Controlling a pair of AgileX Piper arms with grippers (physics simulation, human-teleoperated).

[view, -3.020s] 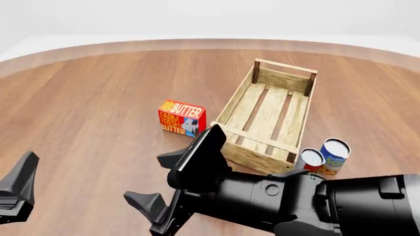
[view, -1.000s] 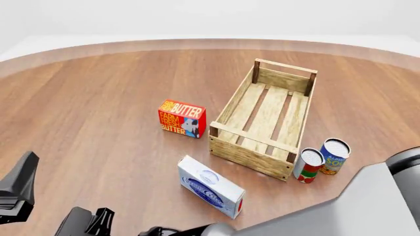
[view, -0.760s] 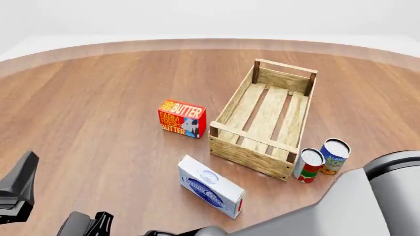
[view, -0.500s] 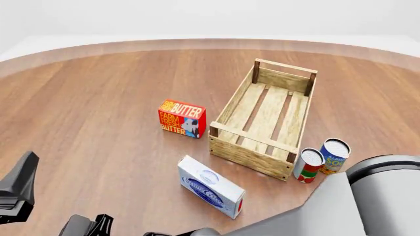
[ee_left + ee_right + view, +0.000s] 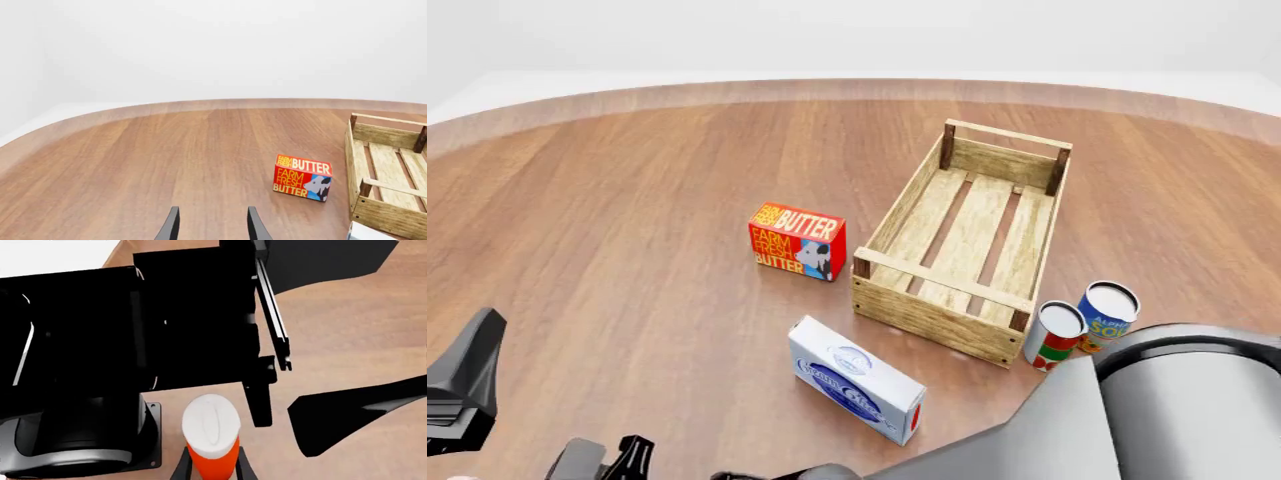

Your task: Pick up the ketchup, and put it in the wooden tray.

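**Right arm swung back toward the near edge**

Swinging lower across the front view since a second ago, the right hand [image 5: 212,471] brackets the ketchup [image 5: 212,442], fingers at either side of it; whether they clamp it cannot be told. Left hand [image 5: 211,227] hangs open above the desk [image 5: 167,155]. Wooden tray [image 5: 974,250] lies beside the butter box [image 5: 797,240].

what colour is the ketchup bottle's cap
White, above the red-orange ketchup body; clearest in the right wrist view.

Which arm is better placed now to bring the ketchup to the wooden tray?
The right. Its gripper has the ketchup between its fingers, while the left gripper is open and empty, away from the wooden tray.
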